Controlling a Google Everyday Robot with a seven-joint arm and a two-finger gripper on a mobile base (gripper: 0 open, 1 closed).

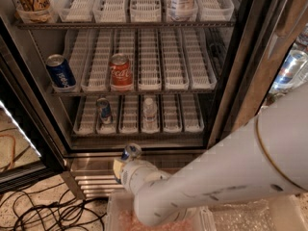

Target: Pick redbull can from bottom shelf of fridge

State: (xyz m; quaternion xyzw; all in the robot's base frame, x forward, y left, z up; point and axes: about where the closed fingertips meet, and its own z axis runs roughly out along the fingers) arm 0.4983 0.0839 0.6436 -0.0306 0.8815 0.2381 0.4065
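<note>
In the single camera view, the fridge (243,57) is seen with its door open, so the white lane trays are exposed to a reach from the front. The redbull can (103,110) stands upright on the bottom shelf (179,114), left of centre in the frame, in the second lane from the left. A small water bottle (149,110) stands two lanes to its right, well apart from it. A red soda can (120,71) and a dark-blue Pepsi can (60,71) are kept one rack higher.

The gripper (130,153) is seen at lower centre, in front of the ribbed steel base (91,170), below the shelf and slightly right of the can. It is carried by the white arm (216,177) that enters from the lower right. It is closed on a small blue-and-silver can, separate from the redbull can on its tray. The low placement is judged to suit carrying the held can clear of the shelf.
</note>
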